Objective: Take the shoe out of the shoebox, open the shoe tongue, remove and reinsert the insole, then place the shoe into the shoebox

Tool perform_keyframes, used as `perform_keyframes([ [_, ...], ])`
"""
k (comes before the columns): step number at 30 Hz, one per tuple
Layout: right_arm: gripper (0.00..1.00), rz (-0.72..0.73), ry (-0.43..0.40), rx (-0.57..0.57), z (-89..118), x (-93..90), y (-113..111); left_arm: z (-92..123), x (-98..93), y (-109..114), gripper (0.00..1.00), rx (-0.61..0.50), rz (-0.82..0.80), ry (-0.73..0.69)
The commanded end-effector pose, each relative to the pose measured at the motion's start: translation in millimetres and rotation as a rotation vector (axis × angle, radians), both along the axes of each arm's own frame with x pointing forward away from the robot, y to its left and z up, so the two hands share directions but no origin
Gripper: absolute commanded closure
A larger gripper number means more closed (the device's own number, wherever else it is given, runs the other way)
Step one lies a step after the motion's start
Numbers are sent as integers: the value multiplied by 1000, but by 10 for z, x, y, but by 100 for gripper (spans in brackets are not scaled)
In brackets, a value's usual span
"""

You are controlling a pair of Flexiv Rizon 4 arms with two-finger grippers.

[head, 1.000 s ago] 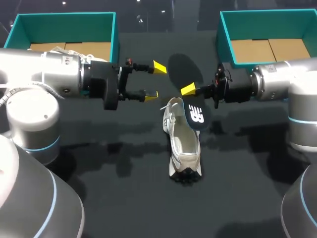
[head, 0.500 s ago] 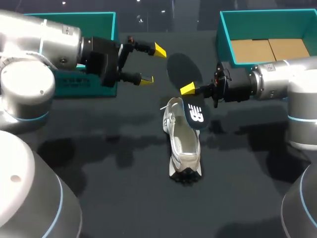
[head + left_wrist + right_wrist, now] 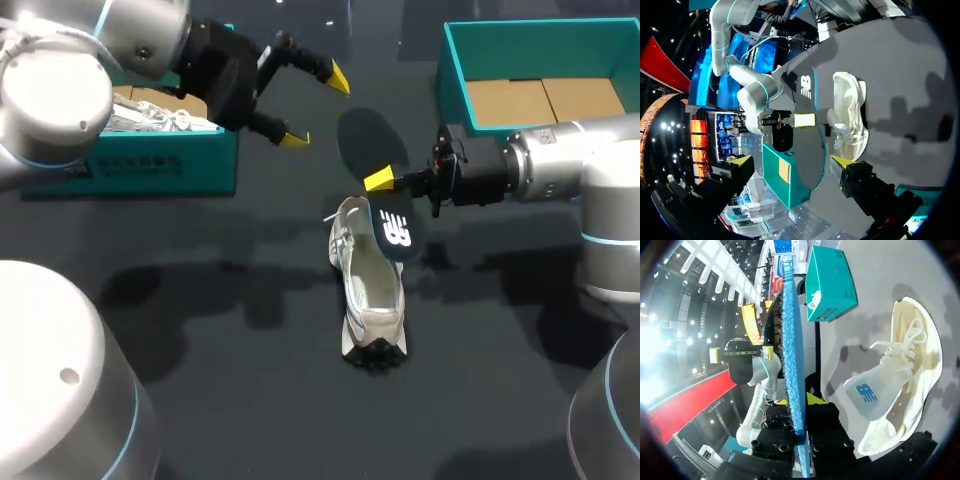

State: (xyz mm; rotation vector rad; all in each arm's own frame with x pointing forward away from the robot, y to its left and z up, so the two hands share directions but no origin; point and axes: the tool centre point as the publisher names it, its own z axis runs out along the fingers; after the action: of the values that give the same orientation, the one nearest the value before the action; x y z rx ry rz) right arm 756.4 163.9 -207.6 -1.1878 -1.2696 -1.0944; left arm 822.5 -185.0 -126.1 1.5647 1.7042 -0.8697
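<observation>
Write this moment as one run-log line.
left claw: open, empty | right claw: shut on insole, above shoe | shoe: on table

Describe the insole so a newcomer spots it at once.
Start at the white shoe on the table. Over its far end, the right end effector pinches a flat dark oval: the insole. Nothing else is held, and it bears a white logo.

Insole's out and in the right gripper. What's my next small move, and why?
Probably keep the right gripper still and bring the left one round to the far end of the insole: the insole is clamped just above the opening, and the left gripper sits open, well clear.
</observation>
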Motion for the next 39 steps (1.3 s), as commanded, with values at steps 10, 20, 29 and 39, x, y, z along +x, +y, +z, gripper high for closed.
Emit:
perform_keyframes([
  [10, 100, 0, 0, -1, -5, -3, 5, 362, 62, -287, 0, 629, -61, 117],
  [20, 100, 0, 0, -1, -5, -3, 5, 270, 75, -407, 0, 833, -35, 201],
  [29, 100, 0, 0, -1, -5, -3, 5, 221, 106, -479, 0, 953, -36, 243],
  [39, 100, 0, 0, -1, -5, -3, 5, 161, 87, -556, 0, 1023, -44, 237],
])
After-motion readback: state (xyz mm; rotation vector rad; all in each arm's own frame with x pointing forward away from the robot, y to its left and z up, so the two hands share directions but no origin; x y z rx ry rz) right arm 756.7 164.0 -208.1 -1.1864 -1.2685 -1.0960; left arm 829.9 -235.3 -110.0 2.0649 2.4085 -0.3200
